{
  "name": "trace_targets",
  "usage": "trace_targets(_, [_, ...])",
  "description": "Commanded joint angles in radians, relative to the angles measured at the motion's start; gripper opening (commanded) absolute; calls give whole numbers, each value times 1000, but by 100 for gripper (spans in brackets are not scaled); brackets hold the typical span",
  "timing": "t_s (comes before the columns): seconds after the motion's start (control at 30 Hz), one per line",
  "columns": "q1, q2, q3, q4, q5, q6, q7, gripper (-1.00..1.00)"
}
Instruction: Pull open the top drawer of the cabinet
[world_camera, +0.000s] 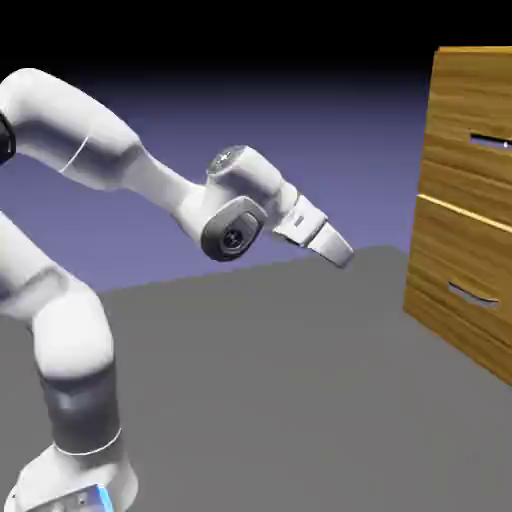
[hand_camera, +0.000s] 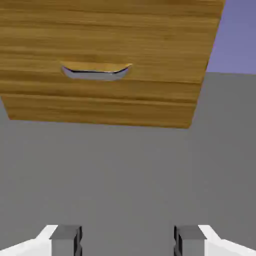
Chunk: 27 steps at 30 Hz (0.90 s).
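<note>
Top drawer: upper right of the exterior frame, partly cut by the right edge. You see a wide wood-grain front with a thin silver handle, only part of it in frame. Front sits flush; drawer shut, so its contents can't be seen.

Handling, as a judgement: a rigid panel on slides, not fragile. Expect it to move only straight out, so pull along that line. The handle looks slim and smooth metal, possibly slippery; it's your only purchase. Take it at mid-span, fingers either side of the bar.

Below it, the lower drawer with its curved handle, also shut. Note that the hand view is aimed there: the curved handle sits upper left of that frame, and the top drawer doesn't show at all. You'll likely need to raise and re-aim.

Cabinet stands on the grey table, right side of the frame.

Gripper: mid-frame, well apart from the cabinet, tilted downward. Jaws spread wide, nothing between them; both finger tips show at the hand view's bottom edge.
</note>
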Motion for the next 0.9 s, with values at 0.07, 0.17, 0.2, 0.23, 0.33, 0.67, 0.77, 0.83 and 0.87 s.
trace_targets(0.07, [109,-7,-94,70,-93,-6,-115,0])
trace_targets(0.17, [217,-13,-189,139,-186,-13,-229,0])
trace_targets(0.2, [254,-16,-220,163,-217,-15,-268,0])
trace_targets(0.23, [290,-18,-252,186,-248,-17,-306,0])
trace_targets(0.33, [399,-24,-346,255,-341,-23,-421,0])
trace_targets(0.67, [761,-47,-660,487,-651,-45,-803,0])
trace_targets(0.77, [870,-53,-755,557,-744,-51,-918,0])
trace_targets(0.83, [942,-58,-818,604,-806,-55,-994,0])
trace_targets(0.87, [979,-60,-849,627,-837,-57,-1032,0])
